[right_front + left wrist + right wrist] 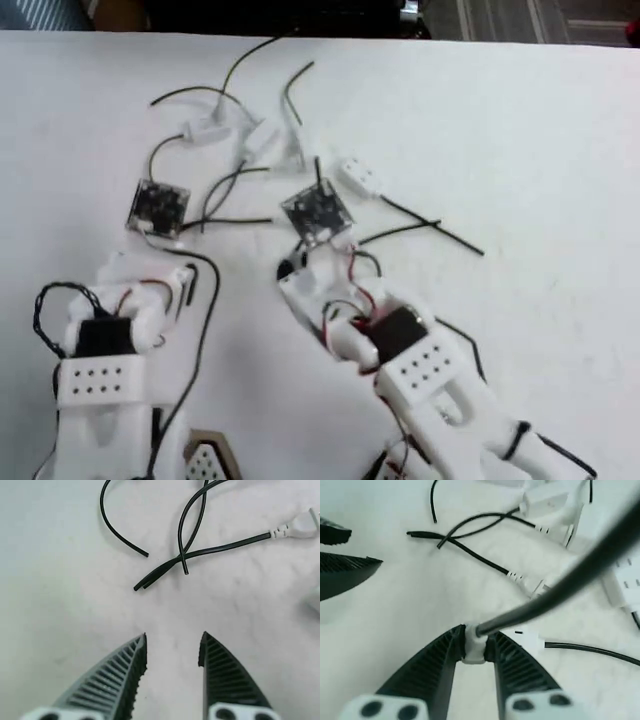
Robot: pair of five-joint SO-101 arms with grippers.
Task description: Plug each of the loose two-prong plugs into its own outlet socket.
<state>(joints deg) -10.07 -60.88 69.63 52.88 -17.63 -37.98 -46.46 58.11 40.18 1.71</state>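
My right gripper (476, 636) is shut on a white two-prong plug (474, 649), and the plug's black cord (560, 589) rises away from the fingers. In the high view this gripper (318, 215) sits mid-table, just short of a white outlet socket (357, 177). The same socket (626, 582) lies off to one side in the right wrist view. My left gripper (172, 647) is open over bare table with nothing between its fingers, and in the high view it (158, 207) is at the left. Loose white plugs (205, 129) (258, 139) lie farther back.
Black cords (200, 555) cross on the table ahead of the left gripper, one ending in a white plug (300, 525). More plugs (545, 502) (535, 587) and cords tangle beyond the right gripper. The white tabletop (540, 150) stretches to the right.
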